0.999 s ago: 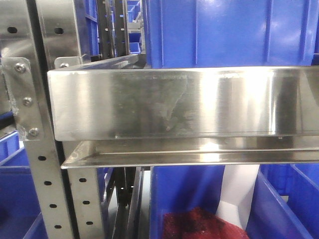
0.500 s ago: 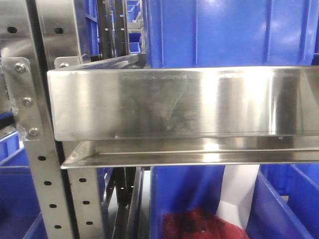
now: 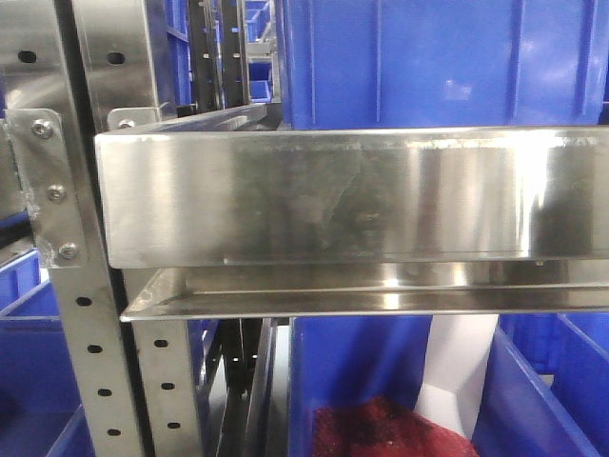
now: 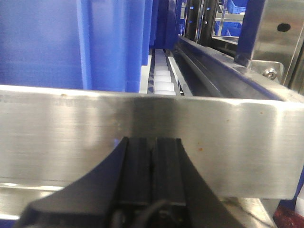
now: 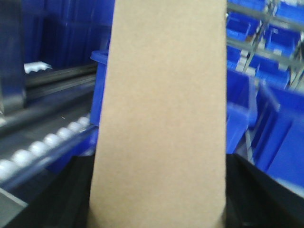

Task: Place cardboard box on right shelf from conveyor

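Observation:
A plain tan cardboard box (image 5: 161, 109) fills the middle of the right wrist view, standing upright between the dark fingers (image 5: 259, 190) of my right gripper (image 5: 159, 204), which is shut on its sides. The right shelf (image 3: 333, 195) shows in the front view as a shiny steel lip running across the frame. In the left wrist view my left gripper (image 4: 152, 145) is shut, with nothing between its jaws, close in front of a steel shelf lip (image 4: 71, 128). The conveyor is out of view.
Large blue bins (image 3: 438, 57) stand on the shelf and more sit below it (image 3: 362, 362), one holding red mesh (image 3: 381, 428). A perforated steel upright (image 3: 95, 362) stands at the left. White roller tracks (image 5: 28, 154) run beside the box. Further blue bins (image 5: 275, 128) crowd its right.
In the front view the shelf lip and upright sit a few pixels further right than before. Nothing else visibly differs.

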Controlling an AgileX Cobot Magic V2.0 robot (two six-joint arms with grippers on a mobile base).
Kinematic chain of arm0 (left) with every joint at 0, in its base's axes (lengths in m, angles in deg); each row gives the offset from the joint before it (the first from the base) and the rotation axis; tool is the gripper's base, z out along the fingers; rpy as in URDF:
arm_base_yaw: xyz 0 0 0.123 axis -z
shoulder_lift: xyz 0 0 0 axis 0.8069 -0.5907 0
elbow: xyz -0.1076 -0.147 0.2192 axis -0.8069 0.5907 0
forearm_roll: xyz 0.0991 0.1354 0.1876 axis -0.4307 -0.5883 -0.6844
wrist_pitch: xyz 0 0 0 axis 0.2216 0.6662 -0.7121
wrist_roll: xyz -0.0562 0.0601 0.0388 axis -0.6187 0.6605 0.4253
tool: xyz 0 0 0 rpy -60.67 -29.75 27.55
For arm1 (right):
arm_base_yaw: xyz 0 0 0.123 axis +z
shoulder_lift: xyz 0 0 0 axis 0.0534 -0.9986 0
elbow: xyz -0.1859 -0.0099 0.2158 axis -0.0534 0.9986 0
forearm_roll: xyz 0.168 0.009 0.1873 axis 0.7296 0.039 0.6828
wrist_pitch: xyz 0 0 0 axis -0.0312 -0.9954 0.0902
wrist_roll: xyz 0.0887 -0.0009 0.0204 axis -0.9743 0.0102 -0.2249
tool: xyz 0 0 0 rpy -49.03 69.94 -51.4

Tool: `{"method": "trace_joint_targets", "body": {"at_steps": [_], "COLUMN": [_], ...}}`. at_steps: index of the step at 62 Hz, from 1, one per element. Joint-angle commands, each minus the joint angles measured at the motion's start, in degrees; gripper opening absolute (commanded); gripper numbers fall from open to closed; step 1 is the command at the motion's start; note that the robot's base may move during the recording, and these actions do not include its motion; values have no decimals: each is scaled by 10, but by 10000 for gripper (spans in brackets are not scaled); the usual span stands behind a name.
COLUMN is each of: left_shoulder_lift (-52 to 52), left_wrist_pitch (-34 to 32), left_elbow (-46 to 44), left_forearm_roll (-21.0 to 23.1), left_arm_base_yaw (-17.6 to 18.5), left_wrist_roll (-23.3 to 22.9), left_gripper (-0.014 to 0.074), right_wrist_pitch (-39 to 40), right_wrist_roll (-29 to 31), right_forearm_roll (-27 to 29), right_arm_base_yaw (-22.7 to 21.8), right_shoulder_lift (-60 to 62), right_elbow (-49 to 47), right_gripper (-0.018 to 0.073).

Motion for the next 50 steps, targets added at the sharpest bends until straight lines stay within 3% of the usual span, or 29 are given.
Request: {"method": "trace_joint_targets", "body": {"at_steps": [1, 16, 21, 35, 50], "left_shoulder_lift": [8, 8, 8, 8, 8], "left_wrist_pitch": [-49, -49, -49, -49, -49], "left_elbow": [3, 3, 3, 3, 3], "left_forearm_roll": [3, 3, 3, 3, 3], "left_arm_base_yaw": [2, 2, 2, 2, 2], "left_wrist_roll": [0, 0, 0, 0, 0], "left_gripper": [-116, -116, -116, -116, -116], "right_wrist_pitch": [60, 24, 21, 19, 49], "right_wrist_roll": [126, 452, 535, 665, 704], "right_forearm_roll": [10, 40, 42, 41, 34], "right_arm_base_yaw": [0, 0, -1, -2, -46], "right_shoulder_lift": [-69, -183, -203, -259, -293], "right_elbow": [-62, -123, -123, -121, -102], "right_gripper": [215, 215, 215, 215, 215]}}
